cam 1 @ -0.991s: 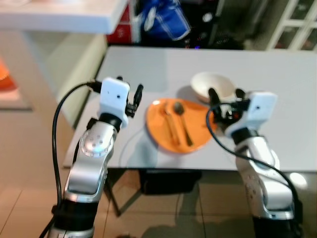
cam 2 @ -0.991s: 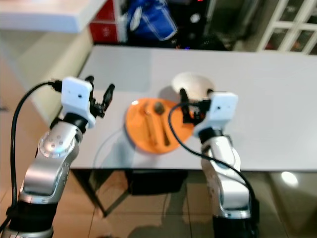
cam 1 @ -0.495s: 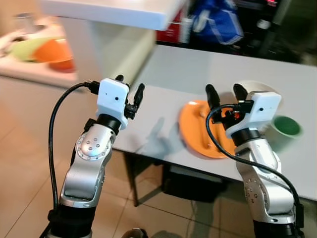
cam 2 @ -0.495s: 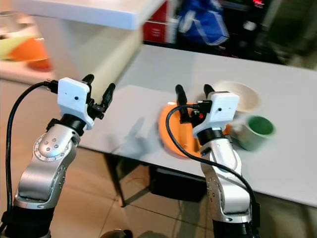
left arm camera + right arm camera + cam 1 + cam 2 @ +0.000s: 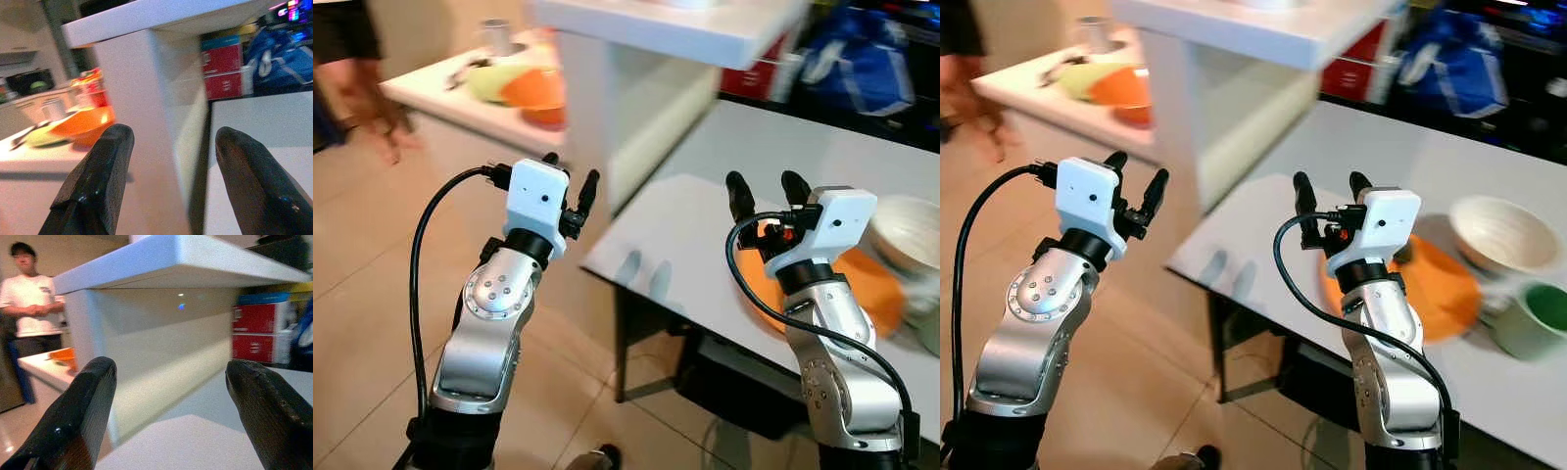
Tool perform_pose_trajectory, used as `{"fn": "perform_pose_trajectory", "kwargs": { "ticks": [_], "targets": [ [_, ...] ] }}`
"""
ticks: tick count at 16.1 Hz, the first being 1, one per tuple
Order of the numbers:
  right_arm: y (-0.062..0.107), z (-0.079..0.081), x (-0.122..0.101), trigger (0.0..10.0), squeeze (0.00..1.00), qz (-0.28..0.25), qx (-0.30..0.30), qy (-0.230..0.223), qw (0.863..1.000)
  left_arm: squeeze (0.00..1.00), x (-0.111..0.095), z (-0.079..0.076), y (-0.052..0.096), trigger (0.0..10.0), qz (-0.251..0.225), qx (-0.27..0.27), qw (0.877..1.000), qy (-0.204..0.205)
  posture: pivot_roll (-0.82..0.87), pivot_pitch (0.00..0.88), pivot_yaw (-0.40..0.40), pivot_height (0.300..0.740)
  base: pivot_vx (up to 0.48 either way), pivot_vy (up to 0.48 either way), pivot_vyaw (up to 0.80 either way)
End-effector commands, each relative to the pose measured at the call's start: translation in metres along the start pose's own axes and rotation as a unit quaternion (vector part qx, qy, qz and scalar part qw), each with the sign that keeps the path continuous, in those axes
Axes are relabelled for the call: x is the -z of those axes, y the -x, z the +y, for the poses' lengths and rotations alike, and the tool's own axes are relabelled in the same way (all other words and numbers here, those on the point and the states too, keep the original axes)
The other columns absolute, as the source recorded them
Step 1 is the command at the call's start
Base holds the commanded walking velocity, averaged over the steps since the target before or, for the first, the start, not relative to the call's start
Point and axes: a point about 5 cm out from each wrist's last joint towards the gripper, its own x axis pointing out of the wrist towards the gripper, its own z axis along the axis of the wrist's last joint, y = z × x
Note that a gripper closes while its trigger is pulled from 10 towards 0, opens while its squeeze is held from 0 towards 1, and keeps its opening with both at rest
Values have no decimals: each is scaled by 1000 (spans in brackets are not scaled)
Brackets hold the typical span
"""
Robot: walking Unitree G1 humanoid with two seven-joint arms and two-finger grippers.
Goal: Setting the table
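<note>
Both pincers, left gripper (image 5: pixel 570 184) and right gripper (image 5: pixel 768 191), are raised, fingers spread, grasping nothing, probably kept clear for walking. White table (image 5: pixel 705 240) runs toward 4 o'clock. Orange plate (image 5: pixel 1449 284), at 3 o'clock by its near edge, lies flat and round, so it has no long axis; white bowl (image 5: pixel 1494 233) sits just beyond.

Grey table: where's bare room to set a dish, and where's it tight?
Bare: the grey table near corner, in front of the right pincer, and the far strip toward the blue bag. Tight: the right end, where orange plate, white bowl and green cup cluster.
</note>
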Motion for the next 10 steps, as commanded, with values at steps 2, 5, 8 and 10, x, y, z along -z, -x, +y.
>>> {"fn": "perform_pose_trajectory", "kwargs": {
  "ticks": [2,5,8,10],
  "targets": [
    [4,-7,2,10000,0,13,24,-24,999,0,0,-2,1,10000,7,2,1000,-2,16,0,10,740,0,0,0],
    [4,-11,8,10000,0,37,38,-12,999,0,1,-1,1,10000,14,-2,1000,-4,16,0,8,740,0,0,0],
    [6,-14,11,10000,0,53,50,-18,997,0,2,-2,1,10000,19,-1,1000,-4,13,0,9,740,0,84,0],
    [6,-15,11,10000,0,59,53,-20,997,0,2,-3,0,10000,21,0,1000,-4,9,0,13,740,0,302,-275]
  ]
}}
